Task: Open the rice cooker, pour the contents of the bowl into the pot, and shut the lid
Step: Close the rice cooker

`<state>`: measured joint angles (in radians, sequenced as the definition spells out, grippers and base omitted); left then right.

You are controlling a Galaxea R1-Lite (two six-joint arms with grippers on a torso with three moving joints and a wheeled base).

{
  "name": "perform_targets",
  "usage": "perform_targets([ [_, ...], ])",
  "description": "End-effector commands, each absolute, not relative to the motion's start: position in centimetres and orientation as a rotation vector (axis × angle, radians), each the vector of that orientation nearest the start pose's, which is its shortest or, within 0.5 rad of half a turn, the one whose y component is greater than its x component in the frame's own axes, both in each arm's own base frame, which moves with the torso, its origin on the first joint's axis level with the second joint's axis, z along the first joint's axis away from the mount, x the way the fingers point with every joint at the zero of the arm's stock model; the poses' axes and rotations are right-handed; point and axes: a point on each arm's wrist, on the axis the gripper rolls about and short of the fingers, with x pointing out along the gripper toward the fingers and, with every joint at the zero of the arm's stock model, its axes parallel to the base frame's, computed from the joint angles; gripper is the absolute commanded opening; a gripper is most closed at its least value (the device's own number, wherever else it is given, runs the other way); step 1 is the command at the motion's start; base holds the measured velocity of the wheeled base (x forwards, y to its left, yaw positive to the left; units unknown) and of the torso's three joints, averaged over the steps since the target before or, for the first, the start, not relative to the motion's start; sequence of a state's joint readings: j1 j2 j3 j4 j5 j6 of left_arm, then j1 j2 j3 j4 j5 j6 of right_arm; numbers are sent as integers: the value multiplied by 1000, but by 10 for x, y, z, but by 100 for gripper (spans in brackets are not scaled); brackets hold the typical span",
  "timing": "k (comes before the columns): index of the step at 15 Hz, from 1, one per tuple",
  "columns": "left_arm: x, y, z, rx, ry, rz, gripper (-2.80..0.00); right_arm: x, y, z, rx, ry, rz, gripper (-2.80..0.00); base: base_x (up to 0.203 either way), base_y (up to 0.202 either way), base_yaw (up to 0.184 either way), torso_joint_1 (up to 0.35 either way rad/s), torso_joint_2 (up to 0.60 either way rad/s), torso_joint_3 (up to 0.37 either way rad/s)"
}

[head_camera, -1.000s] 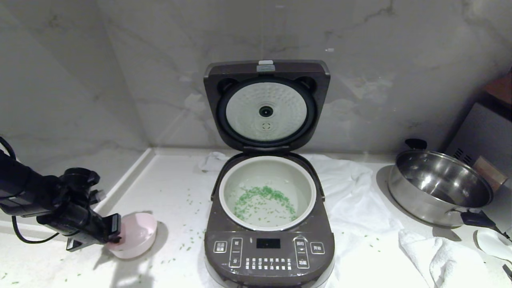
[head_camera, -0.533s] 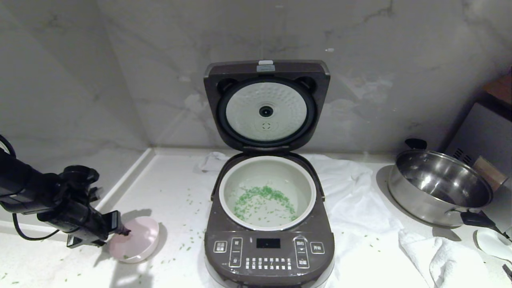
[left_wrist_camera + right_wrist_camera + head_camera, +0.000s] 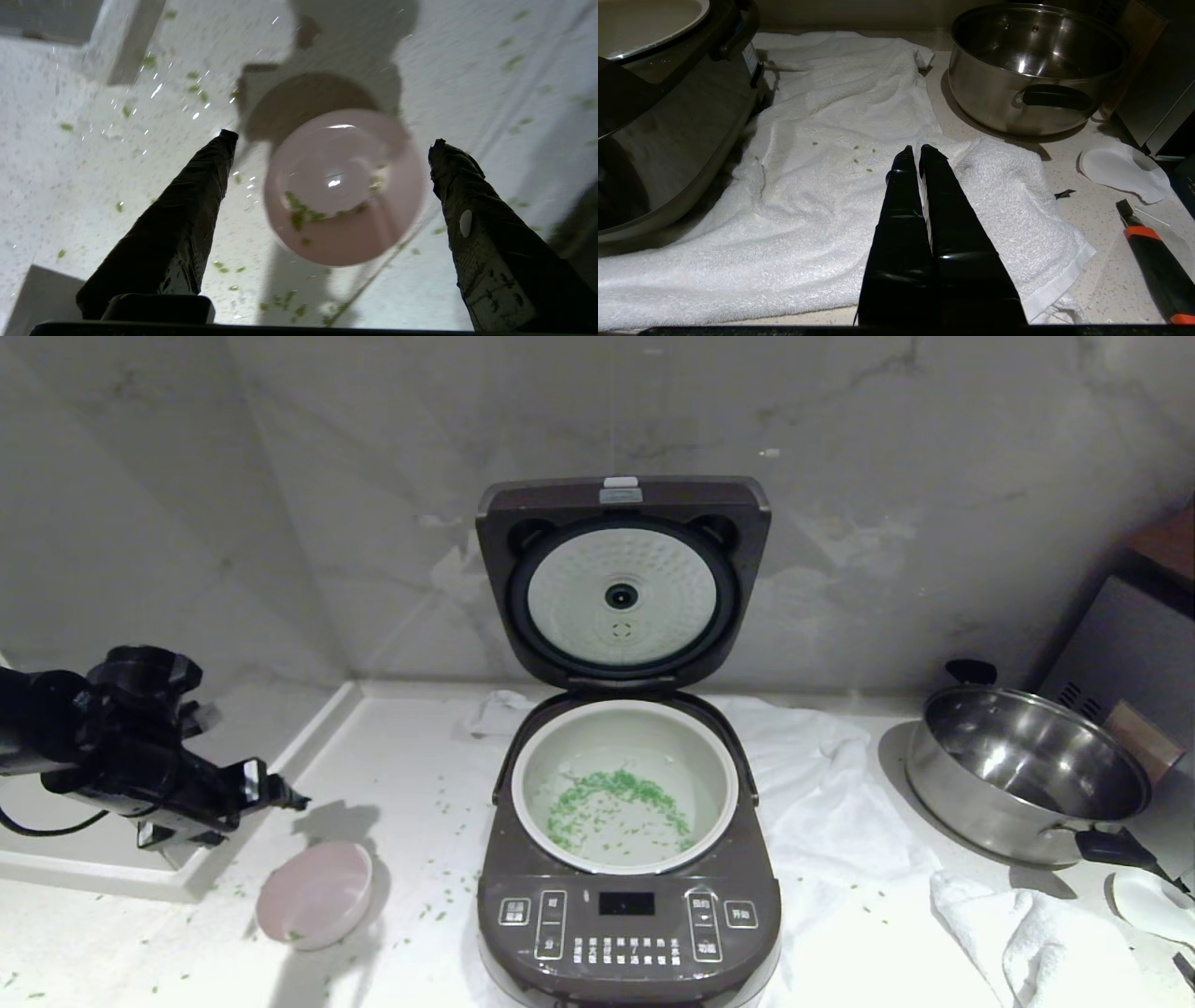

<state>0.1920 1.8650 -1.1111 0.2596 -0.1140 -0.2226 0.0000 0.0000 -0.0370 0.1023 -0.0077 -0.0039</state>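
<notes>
Left of the rice cooker | bowl upright, mouth up | left end effector spread above

Left gripper hung at the far left with fingers spread wide, empty; right gripper sat parked, fingers pressed together.

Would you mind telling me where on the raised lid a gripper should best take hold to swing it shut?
I would go for the lid's top edge, by the pale latch tab, coming from above and in front. The lid stands upright, hinged at the rice cooker's back, so that edge lies farthest from the hinge. The open left gripper is nearer.
</notes>
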Motion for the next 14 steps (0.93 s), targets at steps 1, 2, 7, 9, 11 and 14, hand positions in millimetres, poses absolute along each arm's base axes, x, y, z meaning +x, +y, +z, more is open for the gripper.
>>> perform_targets([
  [1,311,38,180,-354,849,127,0,-26,0,75,-5,66,-8,-280,0,0,0,0,0,0],
  [2,310,28,192,-361,814,102,0,-26,0,75,-5,66,-8,-280,0,0,0,0,0,0],
  [7,301,-26,251,-382,641,-61,0,-26,0,75,-5,66,-8,-280,0,0,0,0,0,0],
  [9,303,-37,270,-393,583,-97,-280,-26,0,75,-5,66,-8,-280,0,0,0,0,0,0],
  [11,308,-48,289,-417,518,-138,-280,-26,0,75,-5,66,-8,-280,0,0,0,0,0,0],
  [14,316,-64,314,-444,425,-145,-280,-26,0,75,-5,66,-8,-280,0,0,0,0,0,0],
])
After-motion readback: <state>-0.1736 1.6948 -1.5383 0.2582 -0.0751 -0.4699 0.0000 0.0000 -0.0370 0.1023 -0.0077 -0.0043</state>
